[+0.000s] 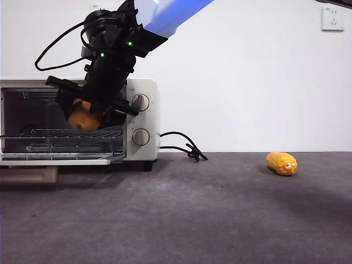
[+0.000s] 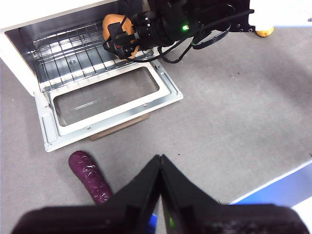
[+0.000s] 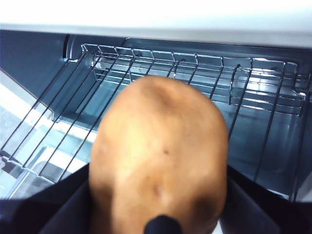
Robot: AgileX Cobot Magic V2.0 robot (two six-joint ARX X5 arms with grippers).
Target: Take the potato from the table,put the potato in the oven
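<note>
The right claw (image 1: 88,113) grips the potato (image 1: 83,119) between its two black jaws at the mouth of the toaster oven (image 1: 144,118), in the left half of the front view. The potato hangs just above the wire rack (image 1: 66,133), not touching it as far as the front view shows. In the right wrist view the potato (image 3: 158,161) fills the centre of the frame, with the rack (image 3: 204,83) and the oven's dark interior behind it. The oven door (image 2: 109,100) lies folded down flat, its glass pane facing up, at the left centre of the left wrist view.

The left claw (image 2: 160,163) sits at the bottom centre of its own view, jaws pressed together with nothing between them, above the grey desk (image 2: 234,112). From there the right claw (image 2: 122,39) and the potato (image 2: 113,23) show at the top of the frame, over the rack.

A purple eggplant (image 2: 90,176) lies on the desk in the lower left of the left wrist view, near the door's front edge. A corn piece (image 1: 281,163) rests on the desk at the right of the front view, well apart from the oven. The oven's black cord (image 1: 184,147) trails across the desk beside its two knobs (image 1: 141,119).
</note>
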